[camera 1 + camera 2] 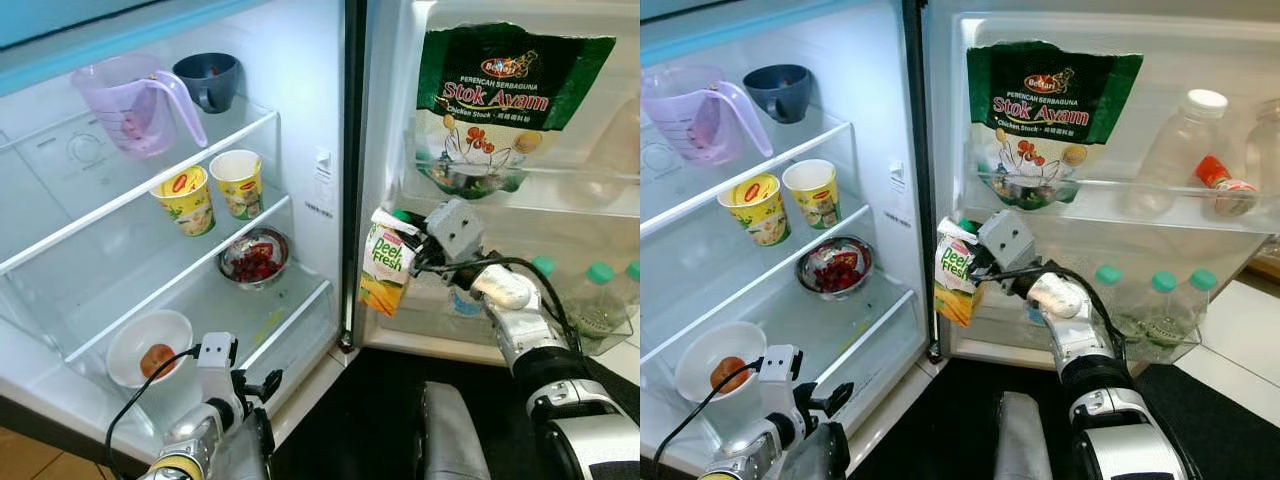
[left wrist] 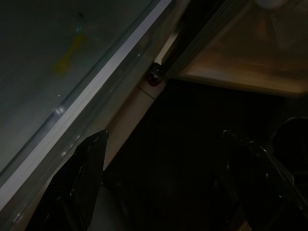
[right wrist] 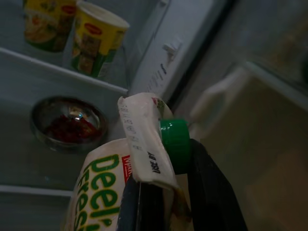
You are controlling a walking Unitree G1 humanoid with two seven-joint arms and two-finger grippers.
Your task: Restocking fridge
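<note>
Right tool (image 1: 412,252) grips the juice carton (image 1: 385,270) near its green cap, beside the door rack (image 1: 520,195). I judge it best kept upright, clearing the rack lip before release. Left tool (image 2: 163,187) hangs open, idle.

- The left gripper (image 2: 163,183) hangs over a dark floor (image 2: 192,144), its two black fingers (image 2: 89,161) spread apart, holding nothing.
- The pale lower edge of the fridge (image 2: 96,106) runs slantwise beside it.
- A small dark hinge (image 2: 155,76) sits at the corner.
</note>
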